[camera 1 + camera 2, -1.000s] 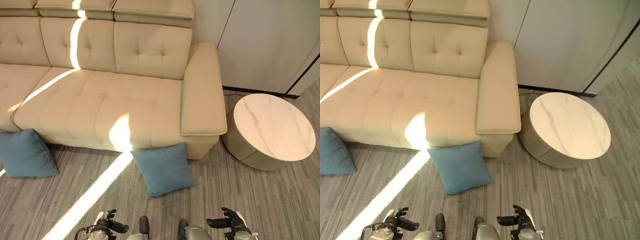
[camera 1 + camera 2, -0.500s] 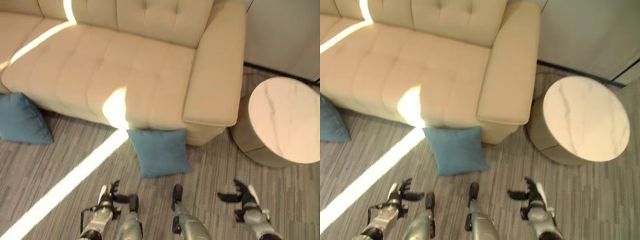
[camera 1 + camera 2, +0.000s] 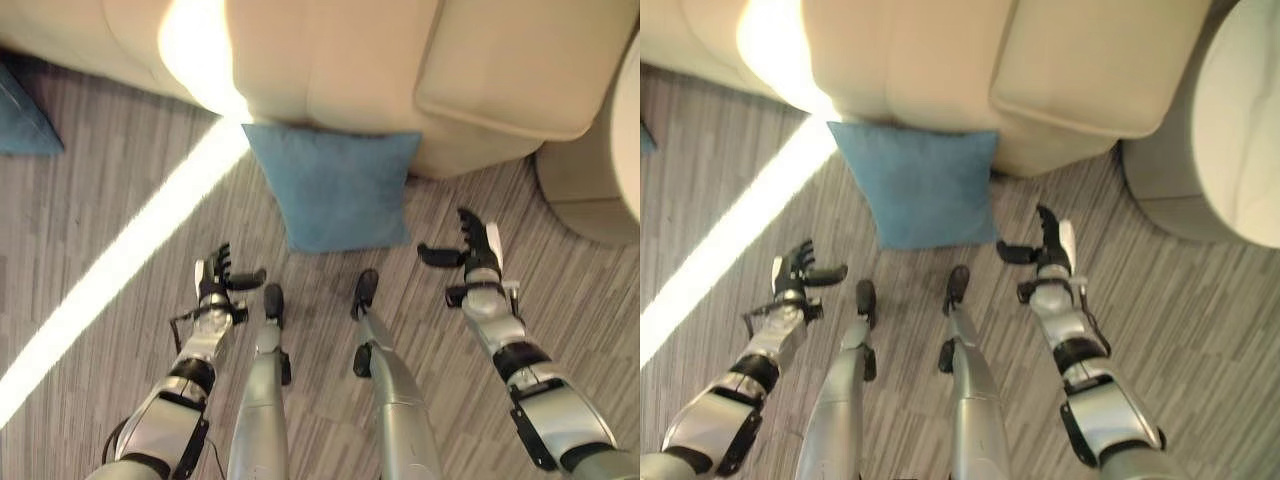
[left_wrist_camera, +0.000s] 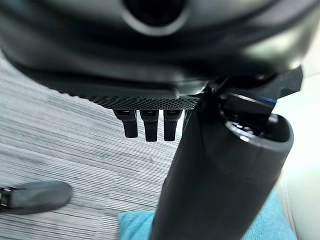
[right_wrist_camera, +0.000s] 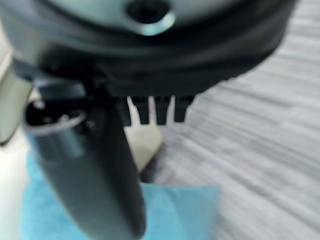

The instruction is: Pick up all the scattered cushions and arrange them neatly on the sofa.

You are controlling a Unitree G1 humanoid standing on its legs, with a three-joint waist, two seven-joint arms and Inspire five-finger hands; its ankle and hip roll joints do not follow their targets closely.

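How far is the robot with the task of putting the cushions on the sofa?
Nothing looks done yet. The blue cushion lies on the floor against the sofa front, and a second blue cushion lies on the floor at the far left. In hand: nothing; the left hand and right hand are open, either side of the near cushion, apart from it. Both cushions remain to be lifted.

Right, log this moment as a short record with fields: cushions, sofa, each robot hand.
near cushion: blue cushion on the floor, its far edge against the sofa front
second cushion: blue corner on the floor at far left
sofa: beige sofa, no cushion on the part in view
left robot hand: open, holding nothing, above the floor
right robot hand: open, holding nothing, beside the near cushion
side table: round table right of the sofa
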